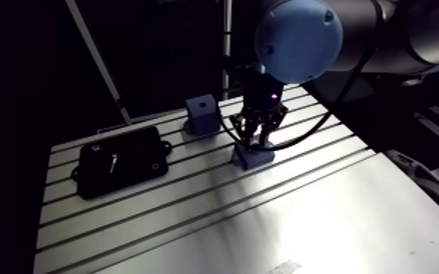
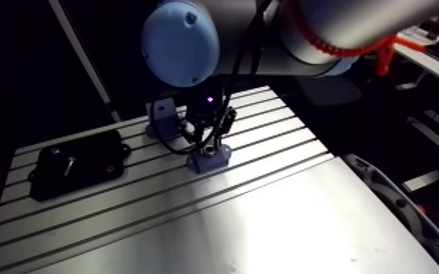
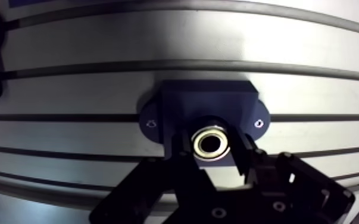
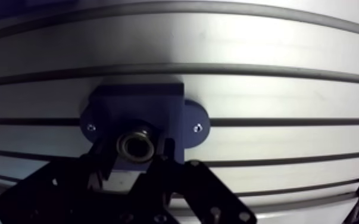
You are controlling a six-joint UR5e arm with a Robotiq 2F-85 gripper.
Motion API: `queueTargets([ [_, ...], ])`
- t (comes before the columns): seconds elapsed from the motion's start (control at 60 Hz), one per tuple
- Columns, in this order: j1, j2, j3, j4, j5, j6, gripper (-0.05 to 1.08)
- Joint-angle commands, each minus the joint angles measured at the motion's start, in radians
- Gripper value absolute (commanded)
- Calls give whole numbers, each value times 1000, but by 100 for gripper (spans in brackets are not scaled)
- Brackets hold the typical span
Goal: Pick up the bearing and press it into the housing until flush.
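The gripper (image 3: 212,150) is seen clenched on the bearing (image 3: 211,143): its two fingers (image 3: 243,156) are pressed against opposite sides of the metal ring, which is held directly over the housing (image 3: 208,98), at the mouth of its bore. Whether the ring is partly entered or only rests at the rim cannot be told, since its lower edge is hidden by the fingers. The housing, a dark blue block with two screwed ears, is fixed flat on the slotted table (image 1: 317,218). The step in hand is judged to be the insertion: the pick is done, and the pressing to flush is not yet done, since the ring's sides can be gripped only while it stands proud. A straight push down is called for next, with the ring kept square to the bore; for the last part the grip would probably have to be released and the ring pushed from above. Beyond the housing, well apart, a second blue block (image 1: 202,115) is set, and farther off to one side of the housing a black tray (image 1: 122,160) is laid, with a small metal piece (image 1: 111,162) in it.
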Motion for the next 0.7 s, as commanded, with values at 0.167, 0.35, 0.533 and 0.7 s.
queueTargets([
  [0.167, 0, 1, -1, 0, 0, 0, 62],
  [0.35, 0, 1, -4, 0, 0, 0, 62],
  [0.533, 0, 4, -5, 0, 0, 0, 62],
  [0.7, 0, 9, -5, 0, 0, 0, 62],
])
